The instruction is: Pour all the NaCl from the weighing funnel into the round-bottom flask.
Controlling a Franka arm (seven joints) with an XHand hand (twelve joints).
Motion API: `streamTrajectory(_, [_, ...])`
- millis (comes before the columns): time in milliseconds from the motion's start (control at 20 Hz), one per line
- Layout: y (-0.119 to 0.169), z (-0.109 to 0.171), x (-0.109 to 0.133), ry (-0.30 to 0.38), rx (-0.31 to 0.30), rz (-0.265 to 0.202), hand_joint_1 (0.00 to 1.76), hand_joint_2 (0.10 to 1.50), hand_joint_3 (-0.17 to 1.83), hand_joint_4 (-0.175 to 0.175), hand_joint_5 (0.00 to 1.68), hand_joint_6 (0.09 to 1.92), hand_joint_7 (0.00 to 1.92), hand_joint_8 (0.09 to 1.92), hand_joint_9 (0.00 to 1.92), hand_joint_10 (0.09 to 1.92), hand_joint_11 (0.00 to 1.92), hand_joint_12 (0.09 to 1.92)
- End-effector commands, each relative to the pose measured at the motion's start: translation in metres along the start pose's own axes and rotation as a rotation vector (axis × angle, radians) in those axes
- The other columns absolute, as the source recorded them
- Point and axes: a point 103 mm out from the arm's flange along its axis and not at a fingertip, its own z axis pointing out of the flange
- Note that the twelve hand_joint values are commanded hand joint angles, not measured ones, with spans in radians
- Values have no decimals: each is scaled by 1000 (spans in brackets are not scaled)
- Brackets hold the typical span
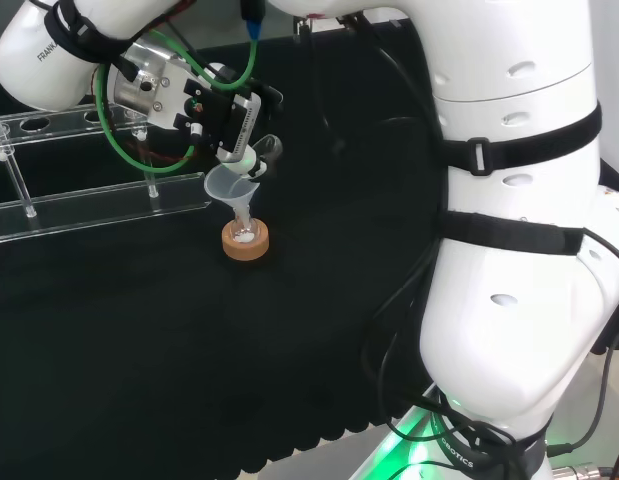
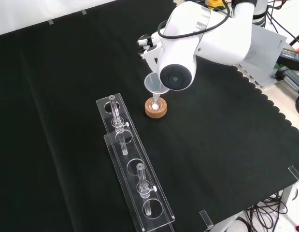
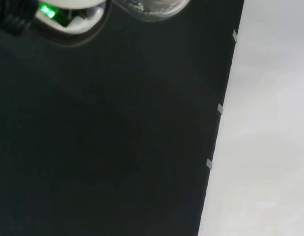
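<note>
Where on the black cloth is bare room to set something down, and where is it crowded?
Front view: bare cloth between the cork stand and the scalloped edge, and left of the clear rack. Crowded: around the weighing funnel, flask, hand and rack.

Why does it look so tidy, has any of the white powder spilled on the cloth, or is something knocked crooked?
Nothing stands out. The funnel sits with its stem down in the flask on the cork ring, white powder shows only inside the flask and the held weighing funnel, and the black cloth around it looks clean. The clear rack lies flat with its tubes upright.
</note>
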Motion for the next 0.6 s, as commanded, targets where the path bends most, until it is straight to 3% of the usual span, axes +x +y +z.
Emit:
streamTrajectory(50, [-2, -3, -1, -13, -2, 5, 1090, 665, 726, 175, 1167, 894, 581, 663, 961, 361, 723, 1106])
streamTrajectory(600, [-4, -7, 2, -54, 11, 15, 1090, 665, 725, 175, 1167, 893, 580, 662, 963, 359, 737, 1103])
